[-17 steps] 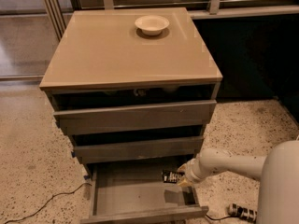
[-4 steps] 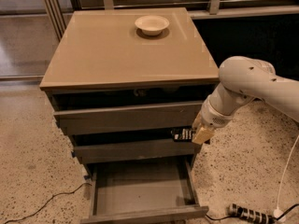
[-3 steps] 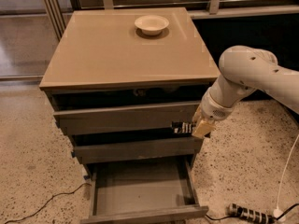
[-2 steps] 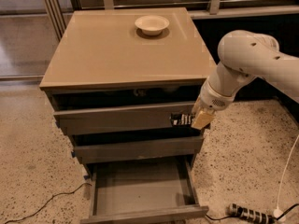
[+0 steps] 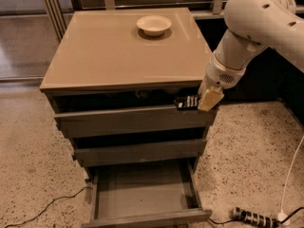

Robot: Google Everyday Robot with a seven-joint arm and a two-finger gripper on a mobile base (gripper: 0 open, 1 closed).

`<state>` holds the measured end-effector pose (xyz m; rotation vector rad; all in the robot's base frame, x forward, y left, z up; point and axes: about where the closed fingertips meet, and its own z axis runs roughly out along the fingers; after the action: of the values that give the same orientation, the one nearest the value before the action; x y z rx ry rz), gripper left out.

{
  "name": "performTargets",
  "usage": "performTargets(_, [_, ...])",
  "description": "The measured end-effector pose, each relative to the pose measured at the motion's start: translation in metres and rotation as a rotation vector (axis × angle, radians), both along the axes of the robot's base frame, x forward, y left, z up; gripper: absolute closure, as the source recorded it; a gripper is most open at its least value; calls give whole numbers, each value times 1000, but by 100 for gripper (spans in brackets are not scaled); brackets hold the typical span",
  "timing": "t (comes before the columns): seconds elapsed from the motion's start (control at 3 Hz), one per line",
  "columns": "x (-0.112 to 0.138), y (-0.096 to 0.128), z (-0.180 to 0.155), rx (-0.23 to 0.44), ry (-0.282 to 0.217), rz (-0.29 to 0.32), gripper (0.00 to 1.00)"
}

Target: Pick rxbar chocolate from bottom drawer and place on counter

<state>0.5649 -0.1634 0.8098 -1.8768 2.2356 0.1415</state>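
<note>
While the gripper (image 5: pixel 199 101) is clamped on the rxbar chocolate (image 5: pixel 184 102), its long axis level along the cabinet front, the bar hangs just below the counter (image 5: pixel 118 51) edge, so the surface lies up and behind, well above the open bottom drawer (image 5: pixel 142 201).

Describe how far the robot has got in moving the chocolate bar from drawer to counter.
Done: the rxbar chocolate is out of the open bottom drawer. In hand: the gripper grips it at the top drawer front, just below the counter edge. Left: raise it and set it on the counter.
</note>
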Motion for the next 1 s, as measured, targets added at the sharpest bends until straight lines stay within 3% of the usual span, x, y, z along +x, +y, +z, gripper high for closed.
performTargets(0.67, [24,7,70,-39,-73,31,100])
performTargets(1.0, [46,25,58,-14,-79,71,100])
